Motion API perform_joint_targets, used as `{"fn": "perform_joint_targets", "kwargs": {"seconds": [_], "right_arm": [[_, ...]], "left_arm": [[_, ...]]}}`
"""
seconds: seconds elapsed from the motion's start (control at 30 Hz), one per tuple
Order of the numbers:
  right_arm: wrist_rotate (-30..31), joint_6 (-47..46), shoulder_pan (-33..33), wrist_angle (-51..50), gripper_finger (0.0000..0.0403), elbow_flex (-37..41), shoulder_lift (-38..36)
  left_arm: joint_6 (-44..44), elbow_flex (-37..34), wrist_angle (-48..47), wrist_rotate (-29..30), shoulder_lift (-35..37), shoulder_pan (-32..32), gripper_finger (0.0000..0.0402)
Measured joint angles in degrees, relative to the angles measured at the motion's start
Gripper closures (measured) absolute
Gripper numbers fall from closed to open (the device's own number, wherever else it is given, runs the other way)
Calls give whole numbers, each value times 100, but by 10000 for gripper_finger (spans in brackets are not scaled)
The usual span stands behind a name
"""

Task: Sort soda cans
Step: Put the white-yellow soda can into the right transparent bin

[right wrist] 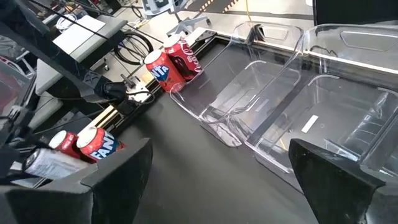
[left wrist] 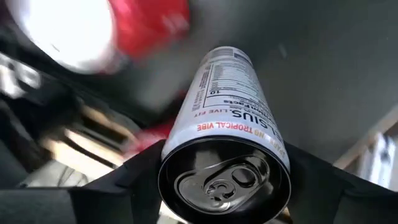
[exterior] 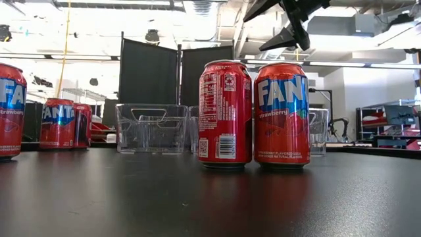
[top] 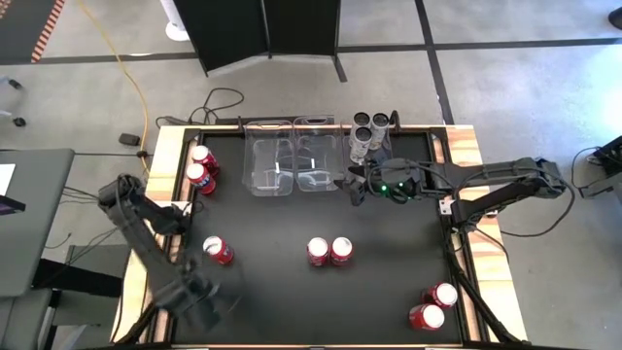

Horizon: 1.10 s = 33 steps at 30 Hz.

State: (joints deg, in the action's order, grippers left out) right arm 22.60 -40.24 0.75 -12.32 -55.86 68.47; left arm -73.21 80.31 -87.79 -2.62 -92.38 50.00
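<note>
My left gripper (top: pixel 199 297) is over the table's near left corner, shut on a silver-white can (left wrist: pixel 227 118), which the right wrist view also shows (right wrist: pixel 45 163). My right gripper (top: pixel 356 187) hangs open and empty just in front of two clear bins (top: pixel 293 165), and its fingers appear high in the low view (exterior: pixel 289 29). Red cans stand upright on the black table: two at the left edge (top: pixel 200 167), two near my left arm (top: pixel 217 250), two in the middle (top: pixel 329 251) and two at the near right corner (top: pixel 434 305). Three silver cans (top: pixel 369 129) stand behind the bins. My left gripper pinches the silver-white can between its two fingers, one on each side of the wall just below the top rim (left wrist: pixel 186 134). The lid with its pull tab (left wrist: pixel 224 183) faces the wrist camera. The can hangs nearly upright and looks lifted off the table.
The two clear bins sit side by side at the far middle of the table (top: pixel 389 292). A wooden frame (top: pixel 466 146) borders the table. Cables lie on the floor beyond the far left corner (top: pixel 219 102). Open black surface lies between the middle cans and the bins.
</note>
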Motion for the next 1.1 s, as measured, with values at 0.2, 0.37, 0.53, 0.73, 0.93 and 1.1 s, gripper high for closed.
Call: {"fn": "perform_joint_targets", "kwargs": {"seconds": [0.2, 0.37, 0.53, 0.73, 0.93, 1.1], "right_arm": [[9, 256, 0, -42, 10, 0, 0], [8, 454, 0, -52, 10, 0, 0], [6, 659, -21, -49, 10, 0, 0], [-338, 920, -89, -47, 10, 0, 0], [-490, 1037, -90, -44, 10, 0, 11], [-491, 1033, -79, -46, 10, 0, 17]], "left_arm": [[1244, 0, 44, 163, 91, -1151, 149], [2306, 0, 359, 204, 92, -1992, 148], [2995, 7, 745, 413, 92, -2807, 148], [3774, 7, 1235, 848, 94, -3784, 147], [4270, 50, 1933, 842, 40, -4500, 147], [4277, 101, 2222, 898, -26, -4918, 147]]}}
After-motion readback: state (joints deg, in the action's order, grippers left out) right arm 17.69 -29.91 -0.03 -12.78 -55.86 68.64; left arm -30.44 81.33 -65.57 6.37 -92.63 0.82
